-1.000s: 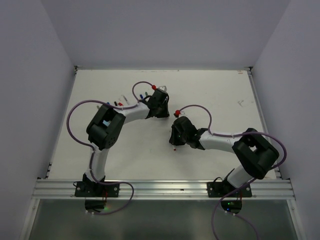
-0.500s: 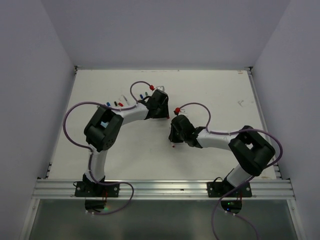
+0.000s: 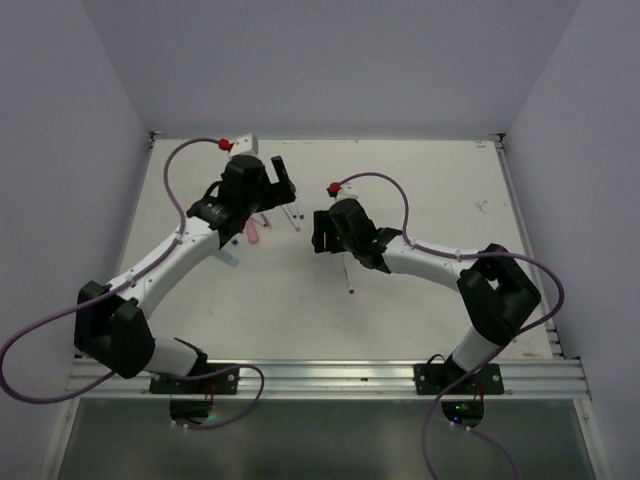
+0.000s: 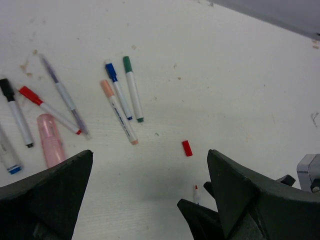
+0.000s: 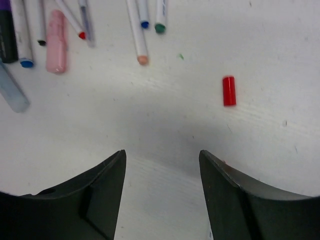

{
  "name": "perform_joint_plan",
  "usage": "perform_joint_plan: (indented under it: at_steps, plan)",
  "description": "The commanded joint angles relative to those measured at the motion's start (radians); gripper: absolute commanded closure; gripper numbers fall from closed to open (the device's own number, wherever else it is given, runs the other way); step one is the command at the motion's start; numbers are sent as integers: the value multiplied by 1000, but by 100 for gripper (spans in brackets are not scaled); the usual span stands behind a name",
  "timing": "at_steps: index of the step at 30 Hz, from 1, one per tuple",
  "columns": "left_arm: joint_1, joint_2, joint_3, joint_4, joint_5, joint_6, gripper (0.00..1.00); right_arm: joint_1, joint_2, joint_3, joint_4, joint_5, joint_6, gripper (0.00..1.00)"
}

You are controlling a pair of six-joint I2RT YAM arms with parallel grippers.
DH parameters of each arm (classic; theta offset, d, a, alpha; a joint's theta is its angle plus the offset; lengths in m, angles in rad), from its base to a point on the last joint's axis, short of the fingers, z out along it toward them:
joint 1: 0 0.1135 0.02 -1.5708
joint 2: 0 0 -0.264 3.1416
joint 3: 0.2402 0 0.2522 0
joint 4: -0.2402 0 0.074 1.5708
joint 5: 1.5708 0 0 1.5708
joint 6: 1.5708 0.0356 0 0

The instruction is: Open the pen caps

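Pen caps (image 4: 110, 70): most are seated on their pens (image 4: 120, 113), which lie in a loose cluster on the counter (image 4: 235, 70), to the left of the right claw.

Itemised from the left wrist view:
- black cap (image 4: 6, 89)
- red cap (image 4: 28, 94)
- peach cap (image 4: 106, 87)
- blue cap (image 4: 110, 68)
- green cap (image 4: 127, 63)
- pink highlighter (image 4: 50, 139), just beside the red-capped pen (its cap seam is too faint to make out)

Loose red cap (image 4: 187, 148): off its pen, alone on bare counter, apart from the cluster. A red-tipped pen (image 4: 195, 189) lies near it. The two are probably a pair already separated, set aside so they do not mix with the unopened stock.

Left claw (image 4: 150, 165): fingers spread wide with nothing between them. It hangs above the counter with most of the cluster in its sight, which reads as a position for picking a pen.

Right claw (image 5: 161, 160): partly open and empty. It is poised over bare counter, with the loose cap ahead and to its right.

Note: each cap likely needs one claw on the barrel and the other on the cap, which would explain why the two sit close together facing the cluster.
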Motion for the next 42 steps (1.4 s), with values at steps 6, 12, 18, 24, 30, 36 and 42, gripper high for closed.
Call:
perform_joint_plan:
  at_steps: [6,12,18,24,30,36,42]
  plan:
    - [137,-302,-117,-143,-32,123,0,-6,236,360,1,39,-208,48]
    - [156,-466,-226,-192,-11,159,0,-26,451,584,-49,50,-251,59]
    - [156,-580,-321,-192,70,142,0,-43,612,750,-77,77,-257,61]
    - [156,-611,-370,-191,83,140,0,-46,707,857,-92,125,-274,61]
    - [157,-606,-395,-168,103,136,0,-66,756,877,-104,128,-263,67]
    - [156,-572,-392,-132,132,131,0,-69,695,818,-124,39,-265,64]
    - [156,-546,-386,-102,170,117,0,-70,643,739,-124,-13,-262,55]
